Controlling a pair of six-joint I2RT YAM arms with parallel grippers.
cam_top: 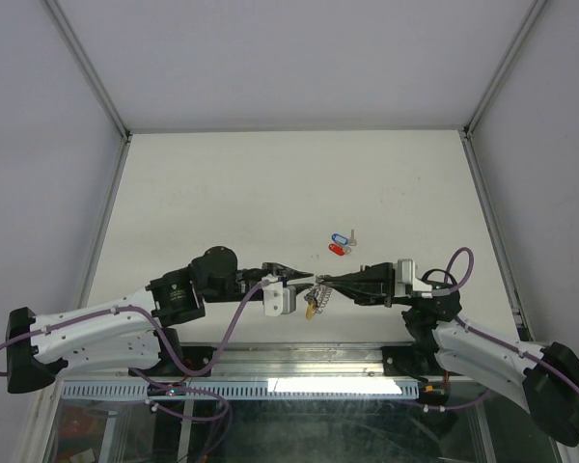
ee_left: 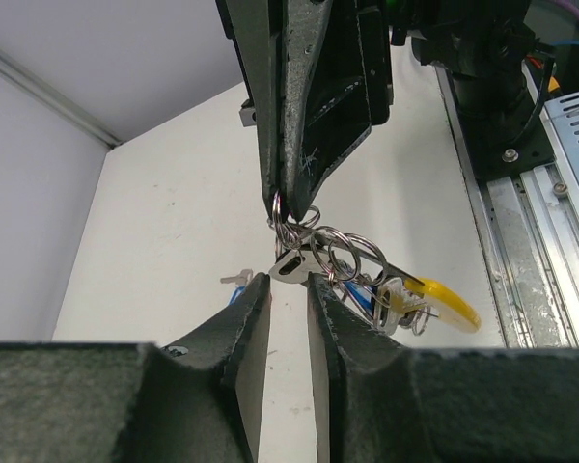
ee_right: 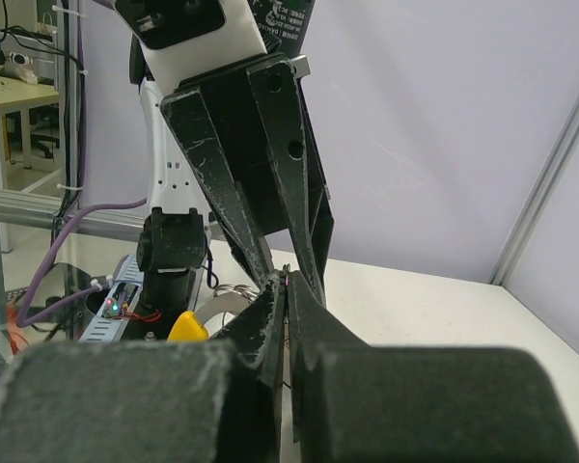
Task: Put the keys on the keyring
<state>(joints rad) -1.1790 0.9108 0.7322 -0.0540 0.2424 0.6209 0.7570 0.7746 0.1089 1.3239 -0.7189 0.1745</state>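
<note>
Yellow-arc keyring [ee_left: 449, 304] hangs off the tabletop [cam_top: 222, 193], mid near edge, btw both arms. Right pincer [ee_left: 282, 200] is pressed together on a thin wire loop of it. Left pincer [ee_left: 289, 289] shows a narrow gap w/ a silvery key end at its tips; can't tell if it's nipped. Step, I'd judge: threading a key on. Next needs the ring held steady and the key's loop worked round the wire w/o slipping. Count: 1 keyring, 2 loose keys [cam_top: 340, 242] (blue, red tags) just beyond, twd centre; those on the ring too tangled to count.
</note>
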